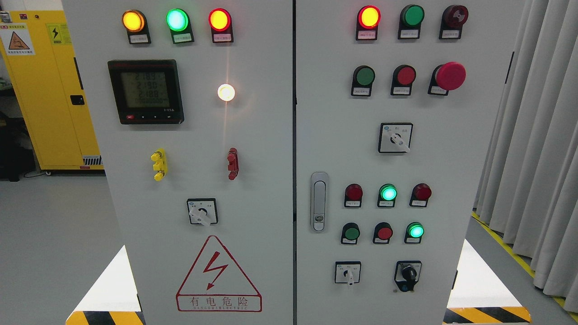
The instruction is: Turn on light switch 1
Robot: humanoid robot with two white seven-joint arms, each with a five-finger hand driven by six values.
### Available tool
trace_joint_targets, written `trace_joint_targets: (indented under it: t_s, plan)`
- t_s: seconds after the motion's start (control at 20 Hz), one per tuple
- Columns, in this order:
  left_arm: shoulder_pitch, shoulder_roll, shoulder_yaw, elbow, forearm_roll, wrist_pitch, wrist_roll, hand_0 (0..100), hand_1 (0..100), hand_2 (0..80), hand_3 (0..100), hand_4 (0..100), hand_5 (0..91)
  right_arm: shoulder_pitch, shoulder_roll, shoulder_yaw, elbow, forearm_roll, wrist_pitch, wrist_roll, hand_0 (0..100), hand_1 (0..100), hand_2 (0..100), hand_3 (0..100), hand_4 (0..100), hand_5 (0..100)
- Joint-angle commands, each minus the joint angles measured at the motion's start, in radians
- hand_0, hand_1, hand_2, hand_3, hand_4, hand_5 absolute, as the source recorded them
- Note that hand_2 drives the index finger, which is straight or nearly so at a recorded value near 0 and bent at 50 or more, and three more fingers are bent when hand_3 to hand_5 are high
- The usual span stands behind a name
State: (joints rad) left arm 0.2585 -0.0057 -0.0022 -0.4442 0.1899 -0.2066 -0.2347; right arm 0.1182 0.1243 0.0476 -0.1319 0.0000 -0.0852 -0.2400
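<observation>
Panel (253,135) faces camera, no hand in view so grip state unknown; labels unreadable, confirm switch 1 before pressing squarely

The tall pale grey metal control cabinet (262,135) carries a red-outlined triangular lightning warning sign (218,274). A round mushroom-shaped emergency button (450,76) is crimson. The boxy steel side cabinet (45,90) is yellow.

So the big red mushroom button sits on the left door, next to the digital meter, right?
Not quite. The head view shows the big red mushroom button on the right door, in its upper right part. The digital meter is on the left door, so they are not next to each other.
</observation>
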Motion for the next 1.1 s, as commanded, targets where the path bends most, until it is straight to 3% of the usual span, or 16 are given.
trace_joint_targets:
  t_s: [0.0, 0.2, 0.4, 1.05]
  plan:
    - [-0.045, 0.018, -0.041, 0.309, -0.055, 0.047, -0.005, 6, 24, 0.0, 0, 0, 0.0, 0.0, 0.0, 0.0, 0.0, -0.029, 0.001, 0.001, 0, 50, 4, 0, 0, 0]
    - [-0.079, 0.009, -0.061, 0.306, -0.109, 0.125, 0.066, 5, 19, 0.0, 0, 0, 0.0, 0.001, 0.0, 0.0, 0.0, -0.029, 0.001, 0.001, 0, 50, 4, 0, 0, 0]
    - [-0.097, 0.009, -0.104, 0.308, -0.11, 0.133, 0.063, 5, 17, 0.0, 0, 0, 0.0, 0.0, 0.0, 0.0, 0.0, -0.029, 0.001, 0.001, 0, 50, 4, 0, 0, 0]
    - [-0.125, 0.007, -0.105, 0.302, -0.106, 0.131, 0.071, 6, 14, 0.0, 0, 0, 0.0, 0.0, 0.0, 0.0, 0.0, -0.029, 0.001, 0.001, 0, 50, 4, 0, 0, 0]
